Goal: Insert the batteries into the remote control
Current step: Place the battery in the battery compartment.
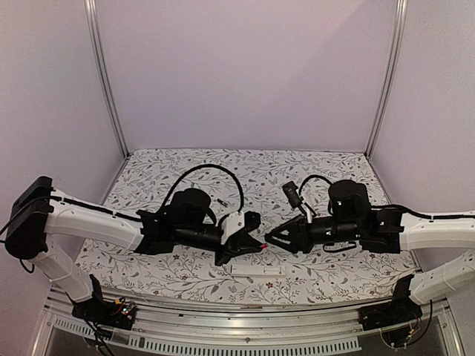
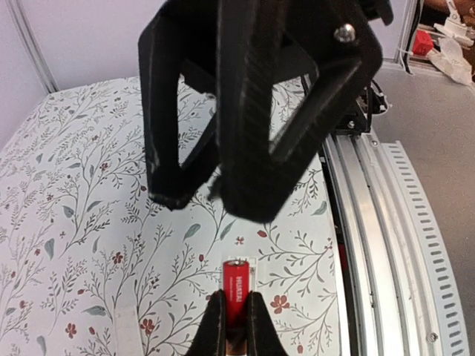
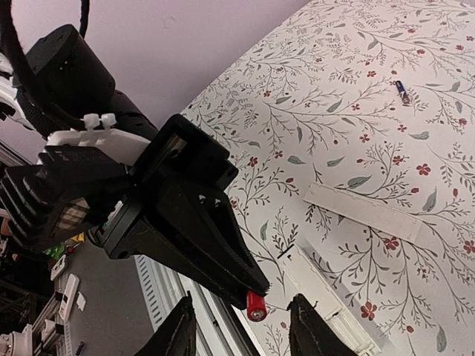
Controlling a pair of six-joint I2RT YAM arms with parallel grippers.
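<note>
Left gripper (image 2: 236, 300) pinches a red battery (image 2: 237, 276); right gripper (image 3: 241, 322) gapes empty, facing it

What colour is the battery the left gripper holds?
The battery is red; left wrist view shows it best.

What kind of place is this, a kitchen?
Probably a robot testing booth, not a home: a left arm and right arm fixed by a metal rail, plain walls on metal posts, one flowery table.

Floral table (image 3: 356, 74) bears remote control (image 3: 312, 285), cover strip (image 3: 364, 211), battery (image 3: 403, 92).
</note>
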